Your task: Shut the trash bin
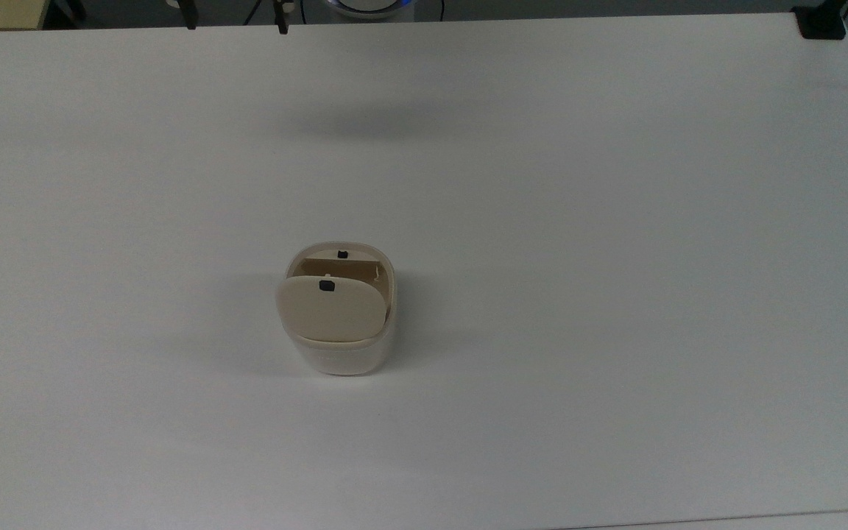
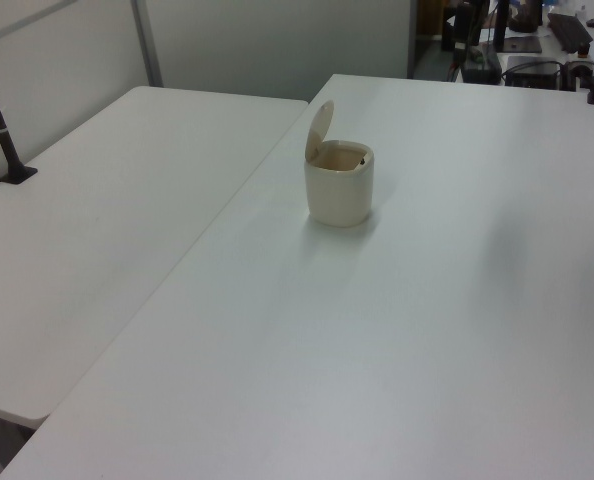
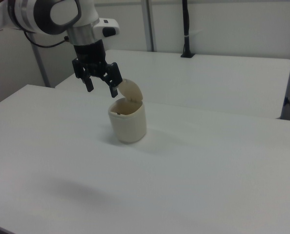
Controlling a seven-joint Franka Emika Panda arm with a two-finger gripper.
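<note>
Up at the right view's left: gripper (image 3: pixel 101 83) hanging high, fingers spread, nothing pinched. Just right of it, mid-table (image 3: pixel 223 180): trash bin (image 3: pixel 128 122), lid (image 3: pixel 130 91) standing up on its hinge. Probably light, stiff plastic, smooth enough to skid or tip. No need to grab really; better a gentle push down on the lid's upper edge.

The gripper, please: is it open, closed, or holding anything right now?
Gripper: open, holding nothing, high up and well away from the bin.
</note>
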